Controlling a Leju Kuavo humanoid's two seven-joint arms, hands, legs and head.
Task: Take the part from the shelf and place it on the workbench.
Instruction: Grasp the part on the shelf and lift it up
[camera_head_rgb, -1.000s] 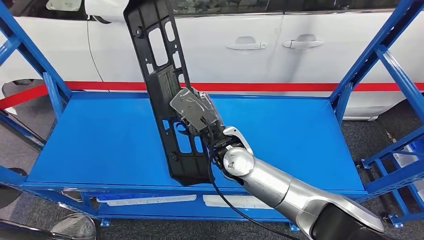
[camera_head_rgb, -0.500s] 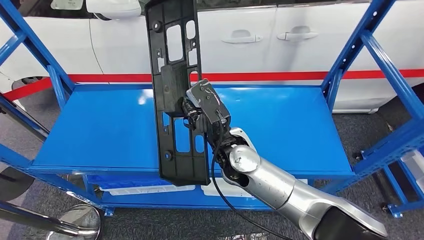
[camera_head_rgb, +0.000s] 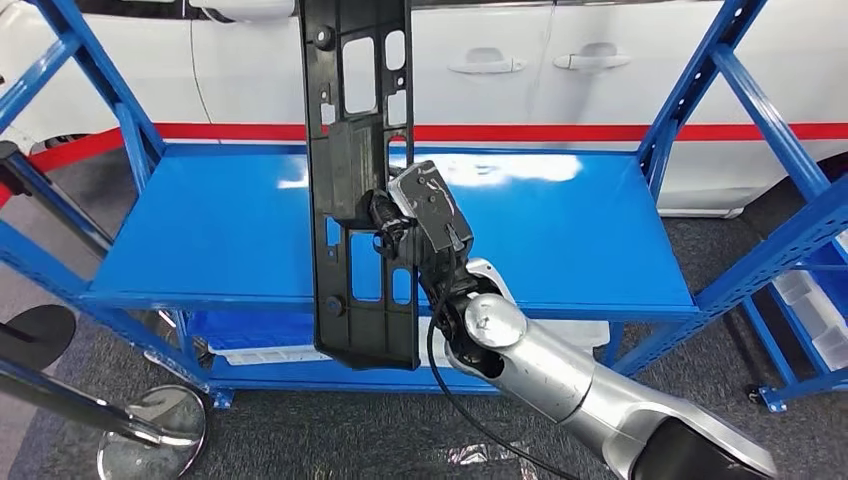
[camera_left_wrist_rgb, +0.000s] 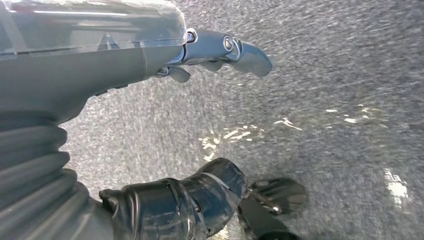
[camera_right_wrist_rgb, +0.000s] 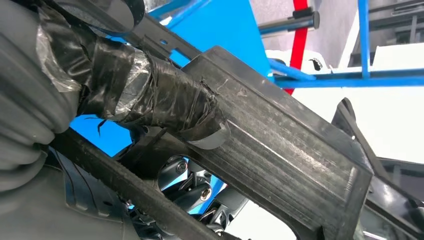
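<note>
The part (camera_head_rgb: 360, 180) is a long black plastic panel with several cut-outs, held nearly upright in front of the blue shelf (camera_head_rgb: 220, 240). My right hand (camera_head_rgb: 415, 220) grips it near its middle, at a raised black block. In the right wrist view the taped thumb (camera_right_wrist_rgb: 150, 100) presses on that ribbed block (camera_right_wrist_rgb: 280, 145), with darker fingers behind the panel. The part's lower end hangs past the shelf's front edge, off the shelf surface. My left hand (camera_left_wrist_rgb: 150, 50) hangs over grey carpet with its fingers apart and nothing in them.
Blue shelf uprights (camera_head_rgb: 720, 90) stand on both sides. A white car (camera_head_rgb: 560, 70) is parked behind the shelf and a red barrier belt. A chrome post base (camera_head_rgb: 150, 445) stands on the carpet at the lower left. Bins (camera_head_rgb: 810, 320) sit at the right.
The panel has swung from a leftward tilt to nearly upright and come toward me, off the shelf. The whole scene has shifted, so the camera moved back too.
</note>
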